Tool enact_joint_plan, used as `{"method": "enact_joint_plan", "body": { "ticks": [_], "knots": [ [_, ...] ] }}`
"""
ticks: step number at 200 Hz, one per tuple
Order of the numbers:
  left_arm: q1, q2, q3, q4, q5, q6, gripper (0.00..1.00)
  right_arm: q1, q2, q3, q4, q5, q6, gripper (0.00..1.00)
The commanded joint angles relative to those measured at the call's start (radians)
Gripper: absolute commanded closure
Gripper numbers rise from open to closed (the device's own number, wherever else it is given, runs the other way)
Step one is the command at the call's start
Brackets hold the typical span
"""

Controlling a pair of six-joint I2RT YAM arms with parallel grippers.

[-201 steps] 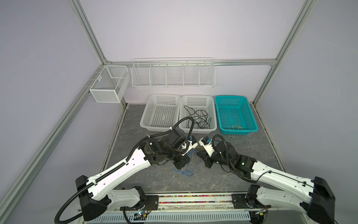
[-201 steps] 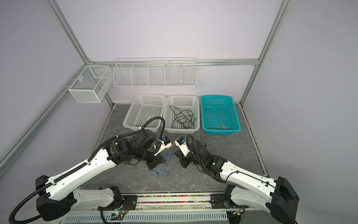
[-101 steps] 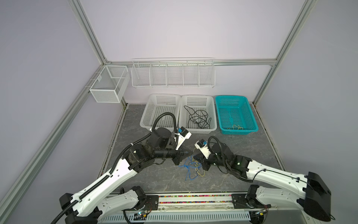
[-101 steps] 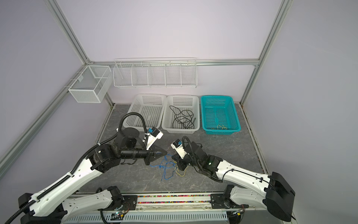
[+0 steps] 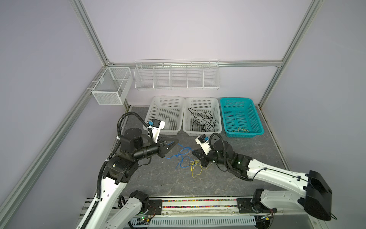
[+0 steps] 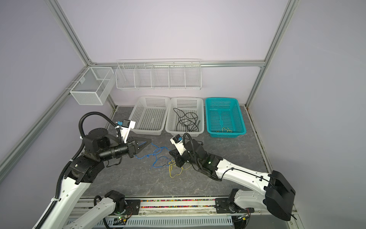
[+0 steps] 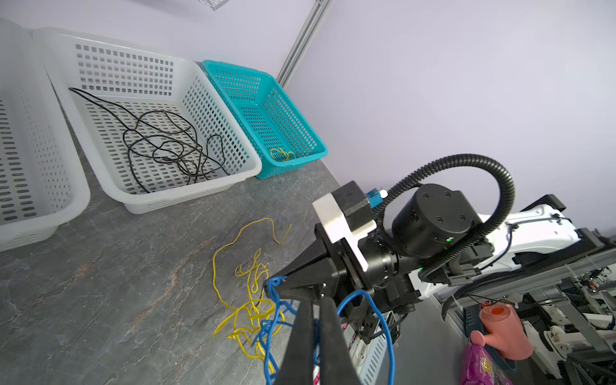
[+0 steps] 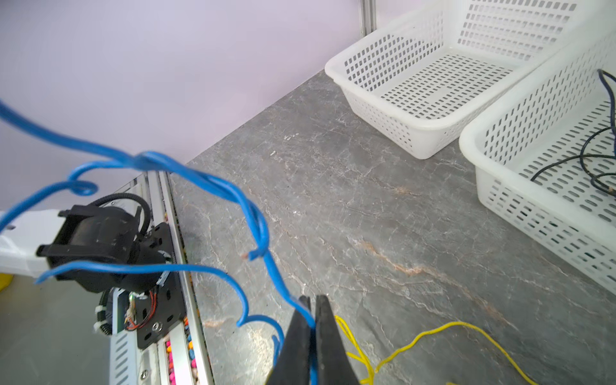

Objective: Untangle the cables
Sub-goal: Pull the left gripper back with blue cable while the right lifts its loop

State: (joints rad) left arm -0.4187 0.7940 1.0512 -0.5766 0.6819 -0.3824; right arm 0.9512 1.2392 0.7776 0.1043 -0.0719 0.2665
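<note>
Left gripper (image 5: pixel 175 142) and right gripper (image 8: pixel 311 301) clamp the thin blue cable (image 5: pixel 183 151), kinked between them above the veined grey tabletop (image 5: pixel 247 150); yellow cable (image 5: pixel 195 171) sprawls tangled beneath. The wrist views show blue pinched between tapered black fingers (image 8: pixel 329 336). Black cable (image 5: pixel 202 121) coils in 1 perforated white basket (image 5: pixel 202 132).

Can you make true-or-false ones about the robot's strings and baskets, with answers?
1. The black cable lies in the middle white basket. True.
2. The teal basket holds nothing. False: a small yellow cable lies in it.
3. The right arm's fingers are shut on the blue cable. True.
4. The left arm's fingers stand wide open. False: they are shut on the blue cable too.
5. The loose yellow cable sits in a white basket. False: it lies on the table.
</note>
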Motion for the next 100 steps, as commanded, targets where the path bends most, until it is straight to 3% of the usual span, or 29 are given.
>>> {"method": "enact_joint_plan", "body": {
  "ticks": [1,35,67,100],
  "knots": [
    [0.020,-0.035,0.118,0.093,0.030,0.000,1.00,-0.092,0.046,-0.052,-0.218,0.065,0.078,0.93],
    [0.020,-0.036,0.112,0.101,0.039,-0.011,1.00,-0.209,0.062,-0.070,-0.220,-0.026,0.135,0.93],
    [0.021,-0.074,0.040,0.166,0.071,-0.055,1.00,-0.203,0.032,-0.083,-0.148,-0.189,0.112,0.93],
    [0.021,-0.078,-0.047,0.259,0.105,-0.120,1.00,-0.185,-0.115,-0.123,-0.122,-0.202,0.070,0.90]
  ]
}}
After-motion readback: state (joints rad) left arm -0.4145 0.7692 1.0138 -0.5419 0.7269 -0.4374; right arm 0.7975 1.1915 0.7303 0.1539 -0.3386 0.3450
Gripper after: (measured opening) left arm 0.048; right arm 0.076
